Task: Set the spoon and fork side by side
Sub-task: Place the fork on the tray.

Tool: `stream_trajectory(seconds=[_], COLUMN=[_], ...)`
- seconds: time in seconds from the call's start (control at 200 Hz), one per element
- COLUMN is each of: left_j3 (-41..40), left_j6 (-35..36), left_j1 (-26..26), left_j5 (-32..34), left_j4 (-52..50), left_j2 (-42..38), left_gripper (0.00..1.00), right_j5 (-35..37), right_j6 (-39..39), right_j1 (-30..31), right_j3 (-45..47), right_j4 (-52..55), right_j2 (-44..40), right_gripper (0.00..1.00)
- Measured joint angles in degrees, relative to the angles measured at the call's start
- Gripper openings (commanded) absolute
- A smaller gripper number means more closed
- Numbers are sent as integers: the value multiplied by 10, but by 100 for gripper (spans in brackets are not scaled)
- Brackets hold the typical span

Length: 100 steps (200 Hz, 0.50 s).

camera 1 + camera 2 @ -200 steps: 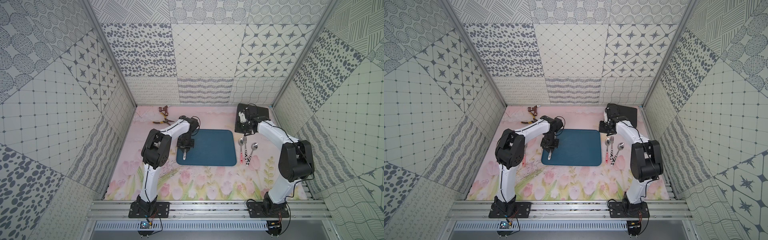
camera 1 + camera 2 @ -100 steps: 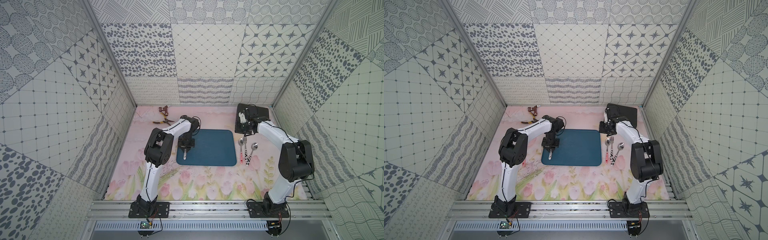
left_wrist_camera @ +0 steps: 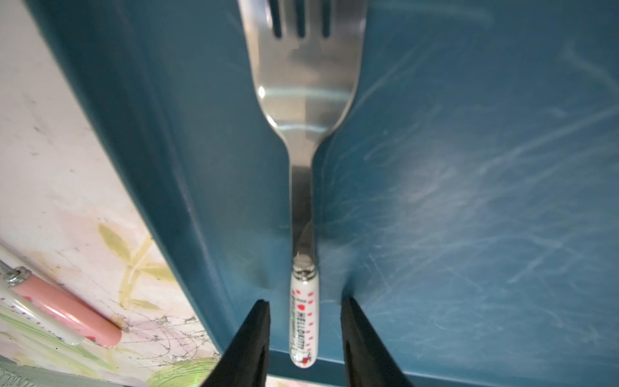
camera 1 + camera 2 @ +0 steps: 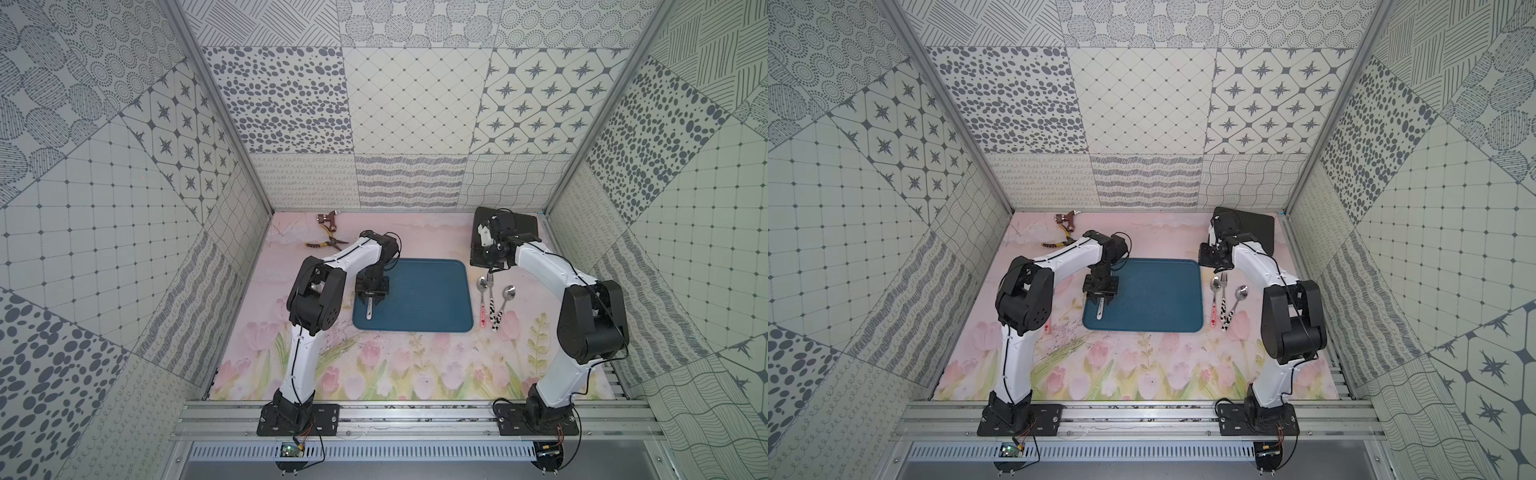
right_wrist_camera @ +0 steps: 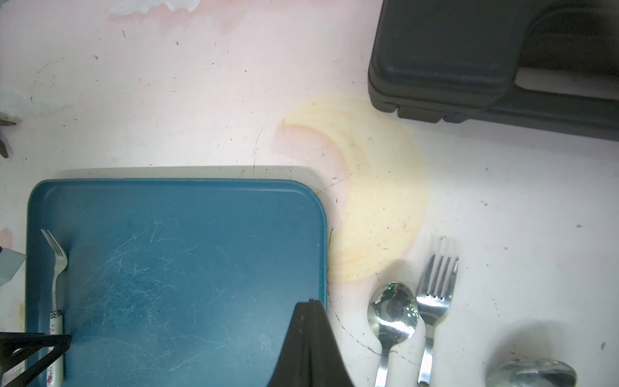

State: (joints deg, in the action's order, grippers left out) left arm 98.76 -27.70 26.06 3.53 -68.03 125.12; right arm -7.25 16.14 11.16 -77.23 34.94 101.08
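Blue tray [image 4: 419, 299] holds one fork [image 3: 303, 100] (left hand [image 3: 304, 301] apart astride its handle; right hand [image 5: 310, 305] pressed together)

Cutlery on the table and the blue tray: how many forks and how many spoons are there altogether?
Forks: 2 (tray fork on the blue tray; table fork)
Spoons: 2 (red-handled spoon beside the table fork; outer spoon)
Handles with the heads out of view: 2 (pink handle, white handle)
Total: 6
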Motion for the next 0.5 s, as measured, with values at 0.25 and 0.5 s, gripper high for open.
stream_trajectory(seconds=[0.25, 0.5], left_j3=[41, -19], left_j6=[-8, -15], left_j1=[-8, -74], left_j5=[0, 12], left_j4=[1, -13], left_j2=[-62, -133], left_gripper=[54, 56], right_j5=[3, 10], right_j6=[0, 0], right_j1=[0, 0], right_j3=[1, 12], right_j4=[0, 0], right_j2=[-5, -23], right_gripper=[0, 2])
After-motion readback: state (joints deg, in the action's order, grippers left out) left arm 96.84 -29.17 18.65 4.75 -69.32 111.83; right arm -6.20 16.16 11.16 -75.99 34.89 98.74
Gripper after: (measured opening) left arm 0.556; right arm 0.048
